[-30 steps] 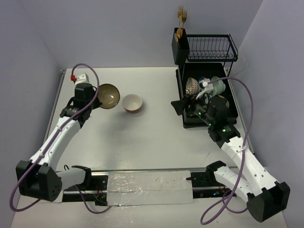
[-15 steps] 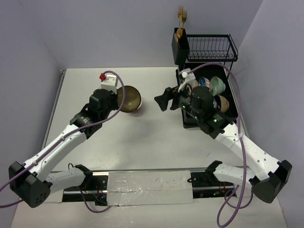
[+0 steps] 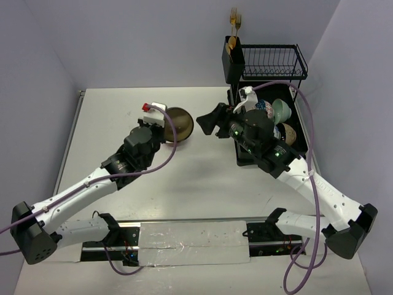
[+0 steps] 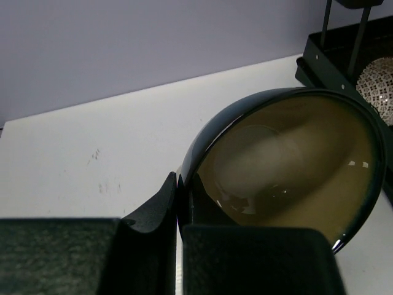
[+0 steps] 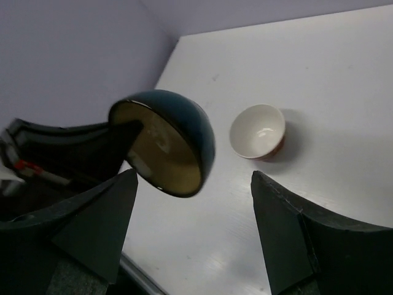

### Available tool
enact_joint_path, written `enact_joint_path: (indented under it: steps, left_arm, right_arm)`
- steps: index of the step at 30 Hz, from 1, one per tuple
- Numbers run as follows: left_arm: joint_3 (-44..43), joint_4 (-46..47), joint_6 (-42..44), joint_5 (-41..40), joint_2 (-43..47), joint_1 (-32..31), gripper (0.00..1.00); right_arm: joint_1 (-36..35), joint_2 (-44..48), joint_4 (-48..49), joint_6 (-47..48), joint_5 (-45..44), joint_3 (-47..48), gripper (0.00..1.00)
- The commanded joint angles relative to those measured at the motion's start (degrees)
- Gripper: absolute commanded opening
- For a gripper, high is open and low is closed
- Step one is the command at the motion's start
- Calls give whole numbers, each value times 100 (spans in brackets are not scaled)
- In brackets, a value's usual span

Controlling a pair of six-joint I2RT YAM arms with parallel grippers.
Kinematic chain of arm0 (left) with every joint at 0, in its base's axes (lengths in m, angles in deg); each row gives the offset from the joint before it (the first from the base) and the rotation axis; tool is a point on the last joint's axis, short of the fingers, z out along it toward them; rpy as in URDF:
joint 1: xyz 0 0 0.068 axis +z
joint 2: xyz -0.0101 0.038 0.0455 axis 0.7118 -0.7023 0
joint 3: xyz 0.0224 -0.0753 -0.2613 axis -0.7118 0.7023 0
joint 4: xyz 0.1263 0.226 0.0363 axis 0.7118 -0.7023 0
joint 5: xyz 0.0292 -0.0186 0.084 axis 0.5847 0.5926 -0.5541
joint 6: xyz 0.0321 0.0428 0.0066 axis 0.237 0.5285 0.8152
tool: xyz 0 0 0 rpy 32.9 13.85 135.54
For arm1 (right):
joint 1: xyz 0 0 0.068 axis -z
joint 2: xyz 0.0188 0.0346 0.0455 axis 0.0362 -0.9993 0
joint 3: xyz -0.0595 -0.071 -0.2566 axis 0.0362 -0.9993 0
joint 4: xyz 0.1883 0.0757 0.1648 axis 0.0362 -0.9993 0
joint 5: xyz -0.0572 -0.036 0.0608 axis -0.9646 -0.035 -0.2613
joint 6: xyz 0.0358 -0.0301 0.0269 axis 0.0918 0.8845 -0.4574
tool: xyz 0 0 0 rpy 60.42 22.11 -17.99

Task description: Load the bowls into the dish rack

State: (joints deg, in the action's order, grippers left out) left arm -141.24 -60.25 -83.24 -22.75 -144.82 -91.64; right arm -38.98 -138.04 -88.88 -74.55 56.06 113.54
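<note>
My left gripper [image 3: 164,126] is shut on the rim of the tan dark-rimmed bowl [image 3: 178,123] and holds it tilted above the table; the left wrist view shows the pinch [image 4: 178,192] on the bowl [image 4: 288,160]. My right gripper [image 3: 207,121] is open and empty, pointing left, just right of that bowl. In the right wrist view the bowl [image 5: 169,144] hangs between my spread right gripper [image 5: 193,184]. The white bowl with a red outside [image 5: 258,130] stands on the table, hidden in the top view. The dish rack [image 3: 242,158] holds a blue patterned bowl [image 3: 264,108], a mint green bowl [image 3: 284,110] and a brown-white patterned bowl [image 4: 377,83].
A black wire shelf [image 3: 273,61] stands behind the rack tray, with a black utensil holder [image 3: 233,58] holding gold forks [image 3: 235,21]. Another bowl [image 3: 287,133] lies in the rack, partly hidden by my right arm. Purple walls close the back and sides.
My left gripper has carried the tan bowl rightward from the table's left toward the rack. My right gripper has come left out of the rack, open, to meet it.
</note>
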Motion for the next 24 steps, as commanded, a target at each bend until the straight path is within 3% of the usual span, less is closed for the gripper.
enact_joint_path:
  steps: [1,9,16,24]
  left_arm:
    - [143,2071,564,-853,32,-313,0]
    - [899,5268,2225,-1373,-539,-779,0]
    - [996,6957,3595,-1320,-944,-1077,0]
    - [1137,7110,3668,-1153,-883,-1184,0]
  right_arm:
    - [-78,335,557,-1202,-51,-17,83]
    - [-122,450,1647,-2512,485,-281,84]
    - [-192,-50,2095,-3032,872,-106,82]
    - [-201,-350,2307,-3261,662,-123,79]
